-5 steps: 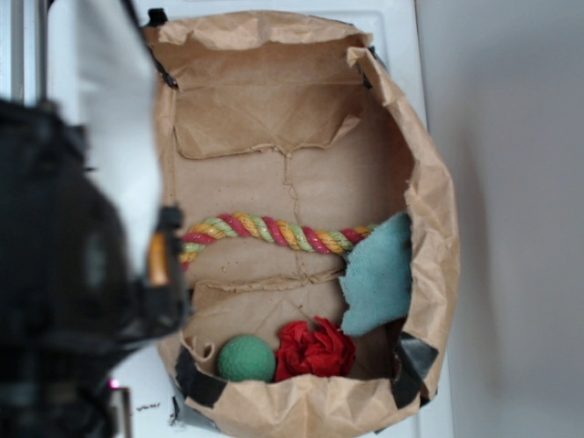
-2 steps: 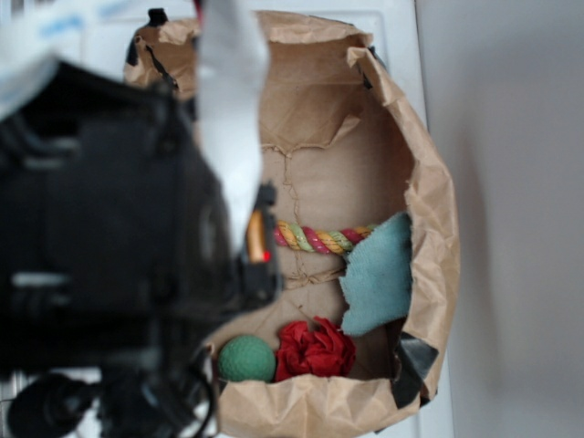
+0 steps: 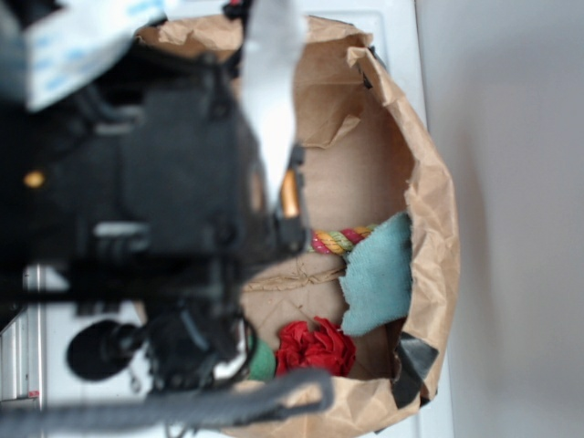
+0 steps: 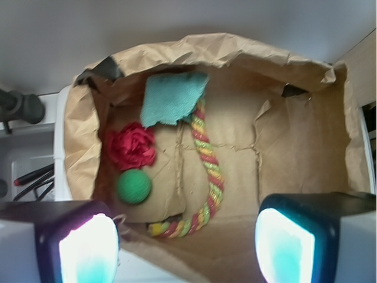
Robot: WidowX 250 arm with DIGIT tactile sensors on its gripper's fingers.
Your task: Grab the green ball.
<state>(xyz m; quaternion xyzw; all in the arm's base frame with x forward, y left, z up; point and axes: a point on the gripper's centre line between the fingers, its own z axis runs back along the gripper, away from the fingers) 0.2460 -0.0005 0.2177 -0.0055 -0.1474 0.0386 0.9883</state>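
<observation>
Brown paper bag [image 4: 330, 147] — white counter [image 3: 401, 36] beneath.

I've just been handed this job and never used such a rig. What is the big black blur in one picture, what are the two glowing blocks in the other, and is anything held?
The black blur is the robot arm, seen from a fixed outside camera; it hides roughly the left half of the paper bag. The other picture comes from a camera on the arm's wrist, looking down. The two glowing blocks are the fingers of its pincer, standing wide apart and holding nothing. Inside the bag lie the green ball, a red fabric toy next to it, a teal cloth and a coloured rope.
</observation>
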